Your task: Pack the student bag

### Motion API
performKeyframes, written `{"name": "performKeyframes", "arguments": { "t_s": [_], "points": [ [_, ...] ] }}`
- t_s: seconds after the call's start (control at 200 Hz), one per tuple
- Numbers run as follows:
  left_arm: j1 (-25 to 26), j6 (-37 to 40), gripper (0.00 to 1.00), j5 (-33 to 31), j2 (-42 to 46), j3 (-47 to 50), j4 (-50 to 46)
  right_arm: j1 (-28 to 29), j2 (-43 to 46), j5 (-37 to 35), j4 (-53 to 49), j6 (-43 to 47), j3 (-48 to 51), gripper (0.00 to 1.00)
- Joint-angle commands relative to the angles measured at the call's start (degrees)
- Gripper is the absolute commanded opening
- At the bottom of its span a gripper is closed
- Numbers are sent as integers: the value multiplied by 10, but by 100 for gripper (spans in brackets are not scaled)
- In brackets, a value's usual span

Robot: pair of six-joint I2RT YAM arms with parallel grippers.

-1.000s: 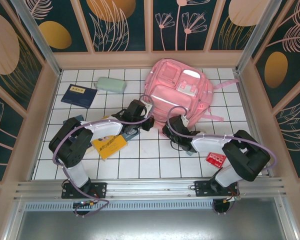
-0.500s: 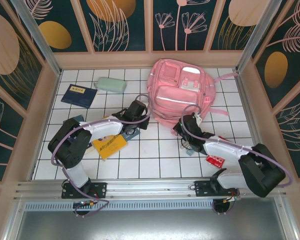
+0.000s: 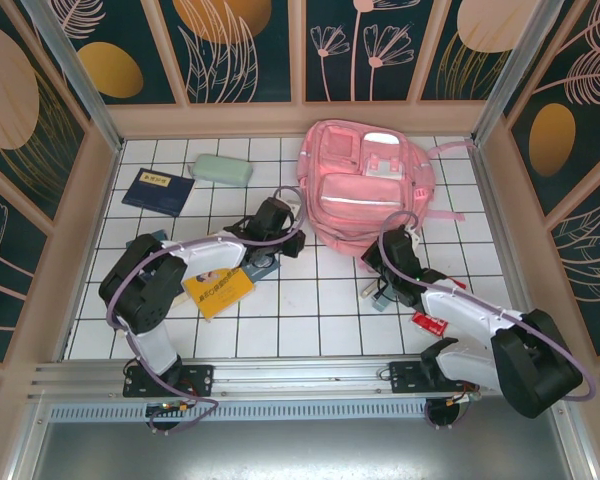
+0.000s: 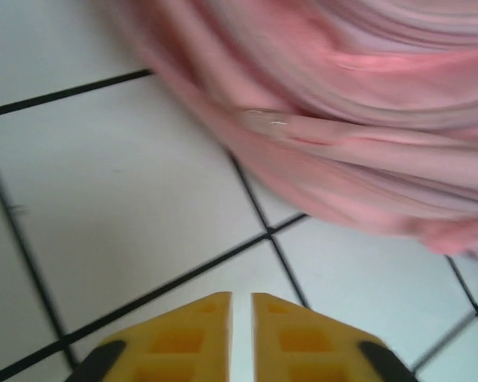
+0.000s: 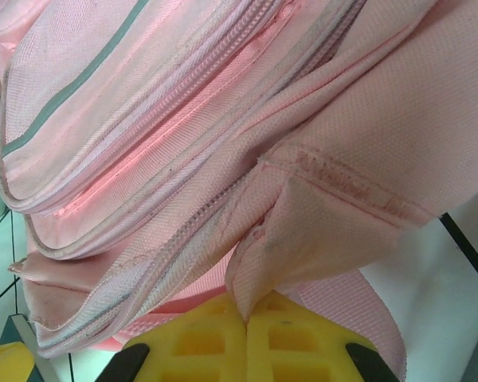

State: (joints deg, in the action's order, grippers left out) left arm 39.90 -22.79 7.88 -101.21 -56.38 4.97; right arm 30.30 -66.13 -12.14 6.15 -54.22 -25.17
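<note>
Lying face up on the white-tiled table (image 3: 300,320), the bag (image 3: 368,195) sits at the far right, its long axis running from the back wall toward the arms. Its near end comes down between the two grippers. The bag is soft pink woven cloth, puffy and creased, with zip lines, a pale stripe across the front pocket and loose straps trailing off its right side.

The right gripper (image 5: 246,318) is at the near right corner. Its yellow fingers are closed on a stitched fold of the hem, which rises straight out of the seam between them. The left gripper (image 4: 240,298) is off the near left edge, its tips parted by a thin slit with nothing in it. From there the cloth lies ahead and to the right, close but not touching, with bare tile under the tips.

The right arm already has the bag, so I judge the coming move turns on the left one crossing that short gap rightward to the fabric. The limp cloth will likely bunch rather than slide.

The loose items lie well apart on the left and near side: a yellow book (image 3: 218,290), a navy booklet (image 3: 158,190), a mint case (image 3: 221,170) and a red card (image 3: 432,320).
</note>
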Motion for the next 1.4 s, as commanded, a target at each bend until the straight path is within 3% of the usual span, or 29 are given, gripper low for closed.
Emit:
{"name": "performKeyframes", "arguments": {
  "t_s": [0.0,0.17,0.385,0.921,1.391],
  "points": [
    [16,-9,30,90,27,36,101,-4,-1,6,33,19,-11,0],
    [38,-27,43,123,-2,52,181,-4,-4,11,39,15,-13,0],
    [48,-30,43,117,-35,40,234,-4,-7,20,39,12,-16,0],
    [48,-24,48,149,-114,-25,258,-4,-6,20,27,12,-26,0],
    [49,-38,35,209,-107,-12,277,-4,-12,22,30,8,-27,0]
  ]
}}
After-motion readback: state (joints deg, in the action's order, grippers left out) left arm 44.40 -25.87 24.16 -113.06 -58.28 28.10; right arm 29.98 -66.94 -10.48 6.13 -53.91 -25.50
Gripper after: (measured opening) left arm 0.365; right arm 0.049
